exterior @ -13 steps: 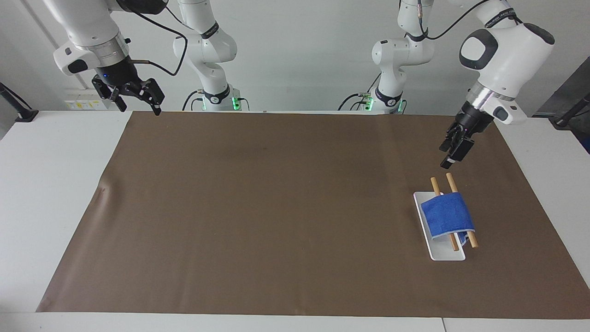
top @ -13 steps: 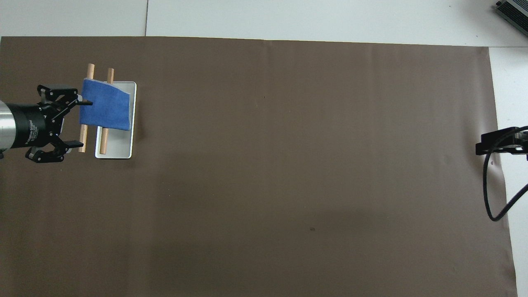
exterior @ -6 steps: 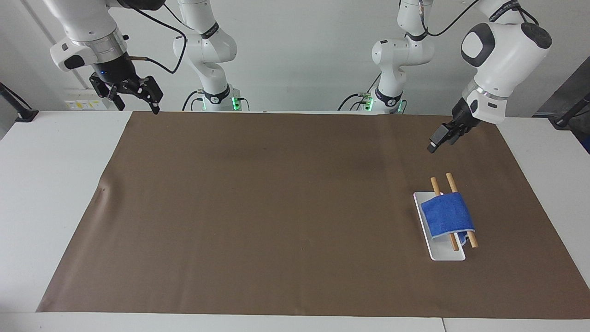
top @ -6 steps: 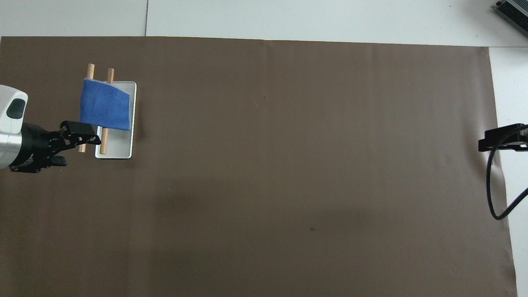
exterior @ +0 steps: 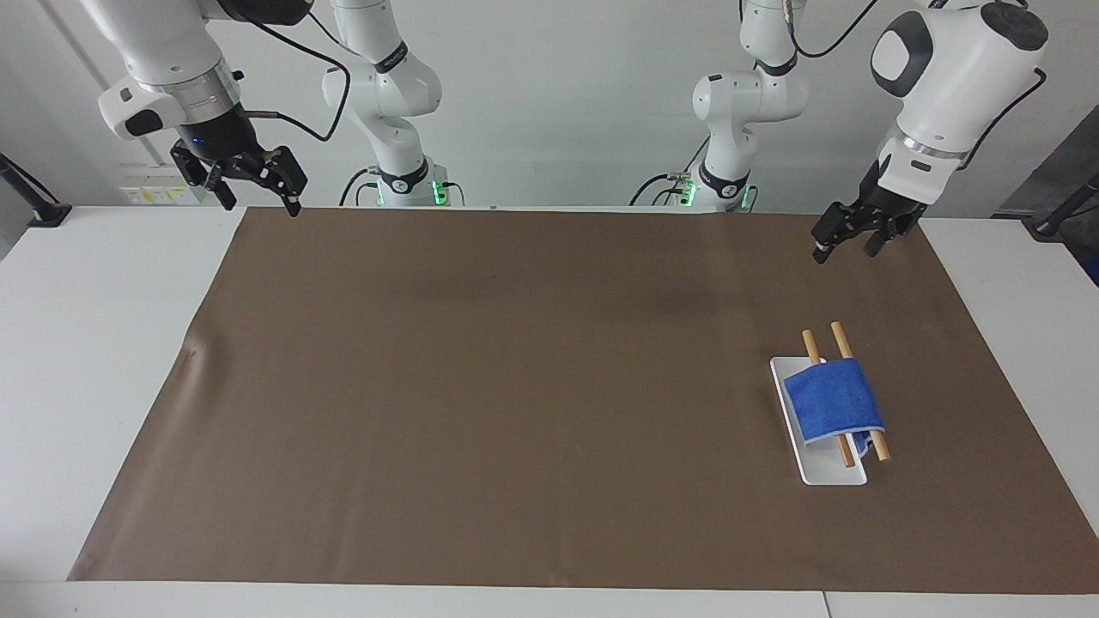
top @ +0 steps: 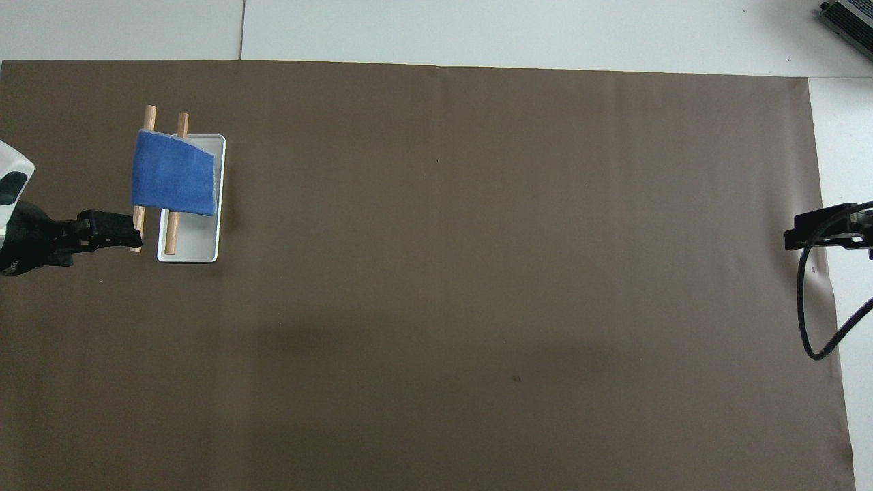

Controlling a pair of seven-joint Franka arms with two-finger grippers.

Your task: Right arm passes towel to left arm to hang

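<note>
Facing view: towel [exterior: 834, 401] draped over two wooden rods [exterior: 845, 381] on a white tray [exterior: 822, 472], toward the desk [exterior: 69, 360] edge at the left arm's end. Left gripper [exterior: 847, 241] raised above the mat [exterior: 515, 386] corner there, jaws spread, empty. Right gripper [exterior: 254, 190] aloft over the corner at its own end, jaws wide, empty.

Overhead view: towel [top: 174, 183] clear of both grippers.

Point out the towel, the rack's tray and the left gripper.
towel [exterior: 833, 397], facing view, middle of its top face.
tray [exterior: 833, 475], facing view, bare end.
left gripper [exterior: 846, 243], facing view, midway between fingertips.
</note>
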